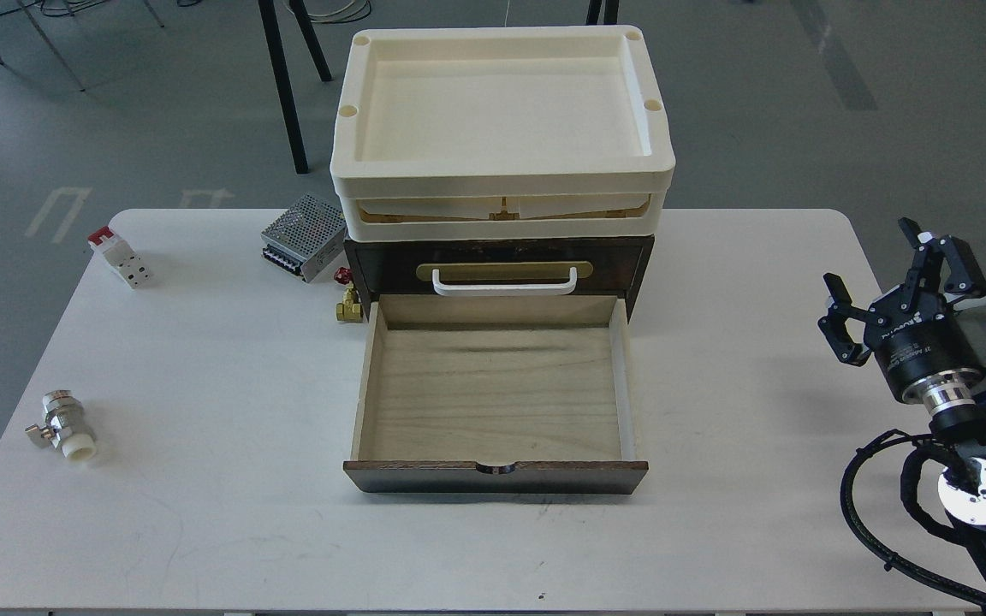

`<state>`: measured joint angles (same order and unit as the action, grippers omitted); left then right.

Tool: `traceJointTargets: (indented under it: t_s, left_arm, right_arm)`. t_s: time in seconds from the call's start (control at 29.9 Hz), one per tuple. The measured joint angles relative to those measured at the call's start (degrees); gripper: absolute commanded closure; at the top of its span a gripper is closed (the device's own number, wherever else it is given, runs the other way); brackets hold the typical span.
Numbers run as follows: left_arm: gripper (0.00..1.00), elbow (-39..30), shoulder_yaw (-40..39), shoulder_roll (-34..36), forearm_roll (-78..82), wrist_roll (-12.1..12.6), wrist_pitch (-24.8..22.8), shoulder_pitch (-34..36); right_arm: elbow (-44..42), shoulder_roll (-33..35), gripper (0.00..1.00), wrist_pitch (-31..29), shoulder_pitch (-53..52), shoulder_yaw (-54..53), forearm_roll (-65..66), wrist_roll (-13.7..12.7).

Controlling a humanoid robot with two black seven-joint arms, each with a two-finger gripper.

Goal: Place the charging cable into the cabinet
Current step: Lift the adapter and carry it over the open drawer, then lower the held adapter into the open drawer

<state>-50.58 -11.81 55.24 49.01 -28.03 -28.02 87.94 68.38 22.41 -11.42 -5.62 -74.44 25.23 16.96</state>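
Cable: I can't find it anywhere in the head view. Cabinet [500,265] sits mid-surface, its lower drawer [493,402] pulled fully out toward me, light-wood floor bare. White handle [504,282] above it. Two cream trays [501,137] stacked on the cabinet. Right jaws [895,287] hover at the surface's [202,479] right edge, spread wide, holding nothing. Metal box [305,235] and brass valve [349,306] left of the cabinet; red-white block [121,257] and grey fitting [65,425] far left.
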Motion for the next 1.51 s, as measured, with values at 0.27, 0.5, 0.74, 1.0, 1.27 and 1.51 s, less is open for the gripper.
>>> traceJointTargets:
  t_s: [0.27, 0.5, 0.74, 1.0, 1.27, 1.51]
  left_arm:
    - [0.96, -24.88, -0.72, -0.68, 14.47, 0.00, 0.00, 0.78]
    - [0.96, -34.18, 0.27, -7.10, 23.88, 0.02, 0.02, -2.89]
    - [0.96, -33.09, 0.40, -16.15, 35.61, 0.04, 0.03, -13.63]
    - [0.96, -26.19, 0.09, -23.02, 41.73, 0.04, 0.03, -23.13]
    - [0.95, -18.52, 0.46, -26.29, 41.80, 0.04, 1.13, -27.52]
    - [0.95, -16.76, -0.09, -27.91, 41.03, 0.04, 4.14, -31.31]
  right_arm:
    - [0.00, 0.00, 0.01, 0.05, -0.03, -0.09, 0.00, 0.00]
    - [-0.07, 0.00, 0.01, 0.00, -0.06, -0.09, 0.00, 0.00]
    - [-0.07, 0.00, 0.01, 0.00, -0.08, -0.19, 0.00, 0.00]
    - [0.00, 0.02, 0.01, 0.03, -0.02, -0.21, 0.00, 0.00]
    - [-0.02, 0.02, 0.01, 0.01, -0.02, -0.17, 0.00, 0.00]
    - [-0.03, 0.01, 0.01, 0.00, -0.05, -0.26, 0.00, 0.00]
